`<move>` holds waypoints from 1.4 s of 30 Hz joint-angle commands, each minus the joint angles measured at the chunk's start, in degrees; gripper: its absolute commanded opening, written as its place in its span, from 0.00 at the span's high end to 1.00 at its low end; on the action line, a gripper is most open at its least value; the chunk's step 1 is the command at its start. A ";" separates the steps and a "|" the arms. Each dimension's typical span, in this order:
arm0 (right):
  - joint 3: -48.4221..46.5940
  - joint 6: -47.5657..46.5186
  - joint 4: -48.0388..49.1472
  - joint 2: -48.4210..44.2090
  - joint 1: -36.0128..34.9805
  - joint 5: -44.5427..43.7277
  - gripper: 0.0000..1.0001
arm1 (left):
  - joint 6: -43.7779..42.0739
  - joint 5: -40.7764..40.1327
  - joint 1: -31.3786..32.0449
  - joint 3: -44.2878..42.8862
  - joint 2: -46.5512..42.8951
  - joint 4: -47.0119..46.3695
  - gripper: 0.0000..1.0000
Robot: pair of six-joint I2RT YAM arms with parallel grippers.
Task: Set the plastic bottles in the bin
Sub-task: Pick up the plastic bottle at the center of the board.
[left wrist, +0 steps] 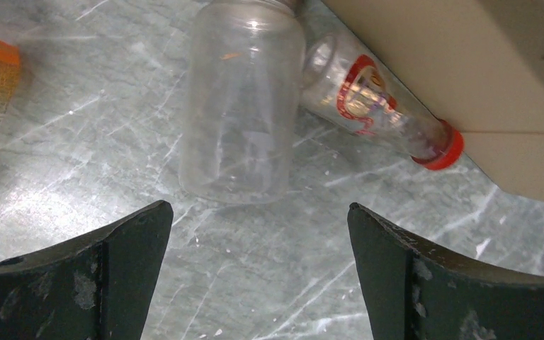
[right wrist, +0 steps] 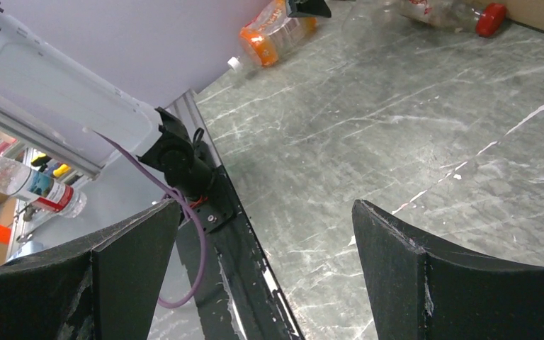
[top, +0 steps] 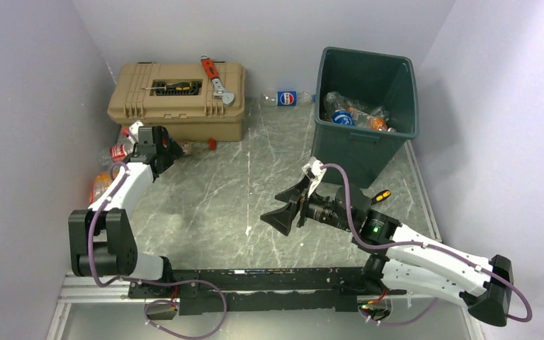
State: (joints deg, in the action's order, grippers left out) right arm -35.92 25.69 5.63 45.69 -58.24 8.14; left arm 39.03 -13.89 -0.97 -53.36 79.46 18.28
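Observation:
My left gripper [top: 176,151] [left wrist: 258,212] is open over the table in front of the tan toolbox, with nothing between its fingers. Just ahead of it lies a clear unlabelled plastic bottle [left wrist: 241,106], and against the toolbox a red-labelled bottle with a red cap [left wrist: 375,106] [top: 211,144]. More bottles lie by the left wall: a red-labelled one [top: 119,151] and an orange-labelled one [top: 100,185] [right wrist: 273,32]. A blue-labelled bottle [top: 287,98] lies at the back. The dark bin [top: 354,152] at back right holds several bottles [top: 354,113]. My right gripper [top: 290,207] [right wrist: 265,209] hangs open and empty mid-table.
The tan toolbox [top: 177,106] [left wrist: 482,71] stands at back left, a red wrench [top: 214,76] and a yellow-handled screwdriver [top: 173,86] on its lid. Walls close in on the left, back and right. The left arm's base [right wrist: 177,152] sits at the near edge.

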 commanded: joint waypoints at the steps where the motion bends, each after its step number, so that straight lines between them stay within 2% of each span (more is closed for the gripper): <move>1: -1.50 -1.07 1.20 -0.15 -0.39 -0.82 0.04 | 3.10 -4.88 -0.08 -2.55 3.12 -0.79 0.01; 16: -2.09 -1.35 -0.09 0.69 -0.39 -1.70 0.04 | 1.26 -5.86 -2.17 -2.60 13.90 -5.88 0.01; 29: -1.91 -0.20 0.15 0.63 -0.47 -3.07 0.04 | -3.67 -1.32 -4.36 1.40 14.27 -12.27 0.30; 33: -2.17 0.04 -0.10 0.59 -0.64 -3.49 0.03 | -4.00 -0.44 -4.37 2.93 10.82 -12.25 0.37; 35: -2.88 -0.44 -0.81 0.53 -0.73 -4.18 0.04 | -3.92 0.33 -4.39 4.35 7.29 -11.83 0.44; 42: -7.03 -2.75 -3.53 0.55 -0.82 -5.06 0.03 | -3.68 5.48 -4.21 7.31 -13.11 -3.42 0.57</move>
State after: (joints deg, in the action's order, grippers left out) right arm -38.35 24.88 2.11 46.87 -58.65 4.47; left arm 35.99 -12.51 -5.10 -46.59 78.59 11.53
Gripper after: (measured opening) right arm 0.965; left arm 0.751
